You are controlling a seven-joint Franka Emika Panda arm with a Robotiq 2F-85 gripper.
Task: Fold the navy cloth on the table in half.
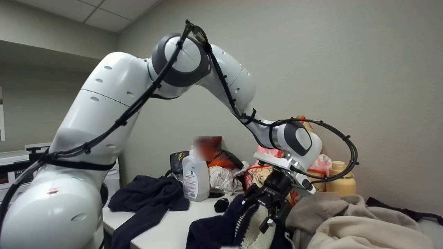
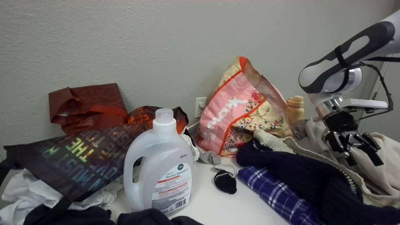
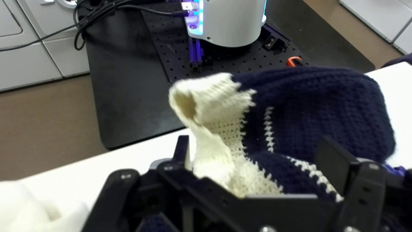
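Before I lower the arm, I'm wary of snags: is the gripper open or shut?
The gripper is open: in the wrist view, its fingers stand wide apart.

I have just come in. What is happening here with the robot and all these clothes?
A robot arm is meant to fold the navy cloth on the white table in half. At this moment its gripper is open near the cloth's cream edge, and I see nothing clamped in it. The cloth lies rumpled, with blue plaid fabric showing along one side.

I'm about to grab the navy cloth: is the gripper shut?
No, the wrist view shows the gripper open, its fingers wide apart.
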